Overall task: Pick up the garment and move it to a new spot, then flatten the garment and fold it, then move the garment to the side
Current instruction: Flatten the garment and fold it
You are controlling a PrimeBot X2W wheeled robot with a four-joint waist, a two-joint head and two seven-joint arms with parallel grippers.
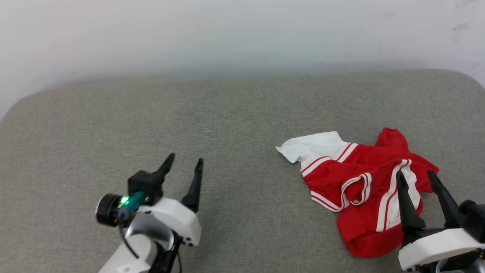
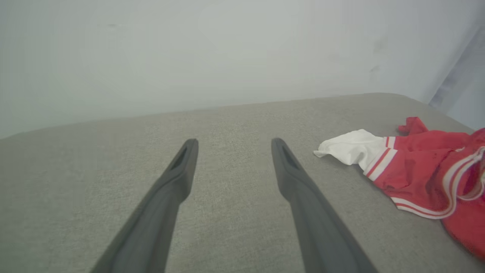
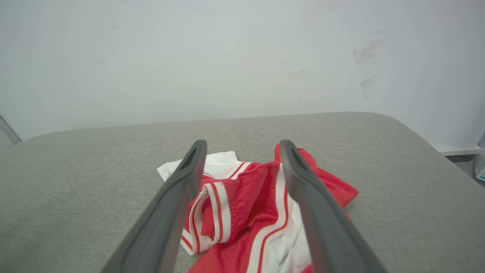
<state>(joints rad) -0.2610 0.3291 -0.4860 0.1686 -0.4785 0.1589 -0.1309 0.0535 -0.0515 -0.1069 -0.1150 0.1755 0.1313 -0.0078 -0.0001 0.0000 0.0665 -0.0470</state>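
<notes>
One garment (image 1: 333, 178): red jersey tee, soft knit, white sleeves, red-and-white striped trim. Cond.: crumpled in a loose heap, unfolded. Loc.: on grey woven-fabric pad (image 1: 242, 113), right half of pad, toward its near edge; one white sleeve splays toward pad centre.

Two pincers, long dark fingers:
- left gripper (image 1: 185, 159): over pad's left half, near edge. Fingers spread apart, nothing between them, well clear of the cloth.
- right gripper (image 1: 415, 173): over pad's right near corner. Fingers spread wide, empty, tips poised at the heap's near side (well above the cloth, not touching it).

One pale plain wall (image 1: 227, 34): behind pad's far edge.

Step in hand (est.): no. 1, the pick-up. Shirt not yet gripped or lifted; flatten, fold and set-aside all outstanding.

Next move calls for (est.): left gripper to reach over to the white sleeve at the heap's left end and close on it, then lift high enough that trailing sleeves clear the pad before carrying toward pad centre. Right gripper prob. needed afterwards for spreading.
</notes>
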